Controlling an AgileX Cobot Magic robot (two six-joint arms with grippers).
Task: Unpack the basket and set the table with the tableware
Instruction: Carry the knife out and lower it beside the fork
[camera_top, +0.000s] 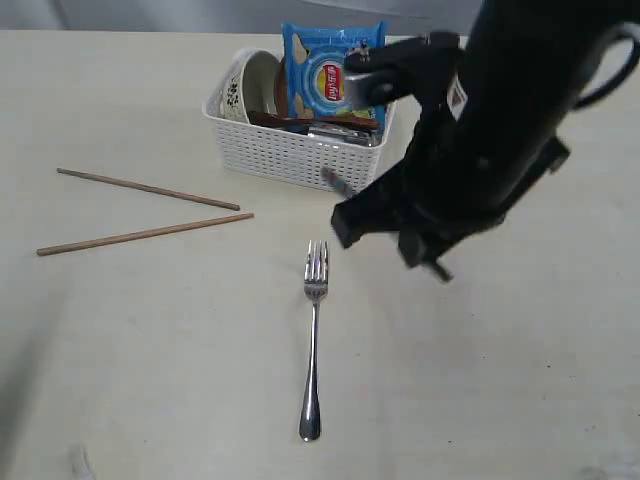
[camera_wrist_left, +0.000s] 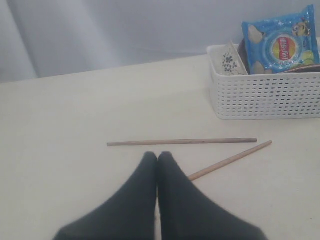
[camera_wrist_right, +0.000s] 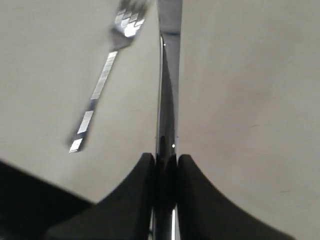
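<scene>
Steel knife: clamped in right gripper, apparently above table.
Left gripper: closed, empty.
Fork, chopsticks: flat on table.
Basket: bowl, chips bag inside.

Left gripper closed, right gripper clamped

Surfaces noted: the fork and the knife are polished steel, mirror-bright and smooth. The chopsticks are bare light-brown wood, matt. The basket is white plastic with perforated lattice walls and a slight sheen. The chips bag is glossy blue printed film. The bowl has a pale glazed-looking surface with a dark floral print (ceramic or plastic, cannot tell). The table is cream, smooth, matt and faintly scuffed. The right gripper has smooth, matt black fingers.
</scene>
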